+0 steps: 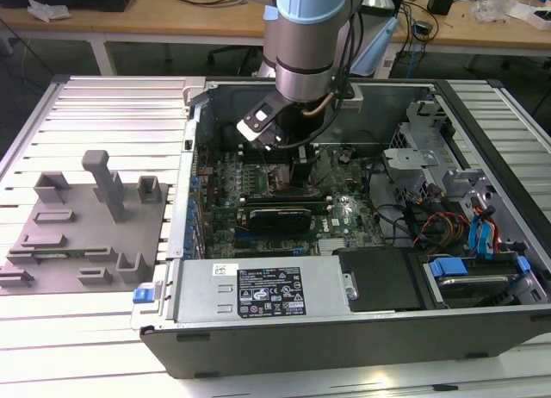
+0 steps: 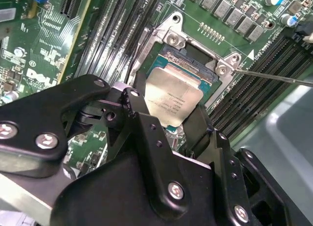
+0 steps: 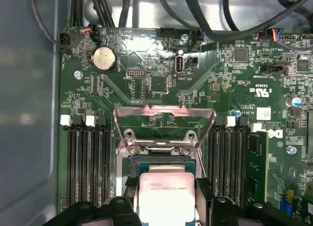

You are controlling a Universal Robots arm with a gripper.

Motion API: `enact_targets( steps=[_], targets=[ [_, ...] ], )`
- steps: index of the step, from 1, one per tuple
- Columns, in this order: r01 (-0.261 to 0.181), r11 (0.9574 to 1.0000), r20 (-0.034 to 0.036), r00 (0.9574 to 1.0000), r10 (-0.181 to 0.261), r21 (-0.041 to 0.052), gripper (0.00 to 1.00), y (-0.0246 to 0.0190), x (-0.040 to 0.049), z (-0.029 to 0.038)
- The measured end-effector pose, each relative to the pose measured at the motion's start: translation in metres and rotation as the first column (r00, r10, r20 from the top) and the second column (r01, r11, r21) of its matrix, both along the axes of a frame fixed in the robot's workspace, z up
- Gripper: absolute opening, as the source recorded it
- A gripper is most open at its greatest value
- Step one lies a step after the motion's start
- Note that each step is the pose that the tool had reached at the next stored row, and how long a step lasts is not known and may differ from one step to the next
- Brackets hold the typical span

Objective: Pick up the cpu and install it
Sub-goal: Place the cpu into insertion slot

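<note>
Two fingers [image 2: 138, 113] of the tool [image 2: 168, 116] closed on the cpu [image 2: 173, 96], just over the open socket [image 2: 195, 64].

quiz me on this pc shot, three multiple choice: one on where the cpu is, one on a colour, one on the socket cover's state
1. Where is the cpu?
A) on the grey fixture plate
B) over the socket on the motherboard, in the jaws of the gripper
C) on the power supply

2. What colour is the cpu's top?
A) silver-white
B) red
C) black

3. How does the socket's metal cover frame stand?
A) shut over the cpu
B) swung up, open
C) lying outside the case

Answers: 1 B, the jaws flank the cpu above the socket. 2 A, its top shines silver-white in both wrist views. 3 B, the frame stands raised with the board visible through it.
</note>
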State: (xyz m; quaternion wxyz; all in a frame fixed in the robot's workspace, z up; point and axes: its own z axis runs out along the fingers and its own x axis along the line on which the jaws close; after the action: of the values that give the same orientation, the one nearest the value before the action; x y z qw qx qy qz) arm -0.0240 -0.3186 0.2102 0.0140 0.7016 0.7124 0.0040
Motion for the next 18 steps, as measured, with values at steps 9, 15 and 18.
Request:
enact_targets(
  steps=[9,15,18],
  targets=[
    [0.0,1.0,0.0,1.0,0.0,-0.0001,0.55,0.0043,-0.0025,-0.0077],
    [0.0,1.0,-0.0001,1.0,0.0,-0.0002,0.55,0.0046,-0.0031,-0.0115],
    [0.0,1.0,0.0,1.0,0.0,0.0,0.55,0.0046,-0.003,-0.0119]
  ],
)
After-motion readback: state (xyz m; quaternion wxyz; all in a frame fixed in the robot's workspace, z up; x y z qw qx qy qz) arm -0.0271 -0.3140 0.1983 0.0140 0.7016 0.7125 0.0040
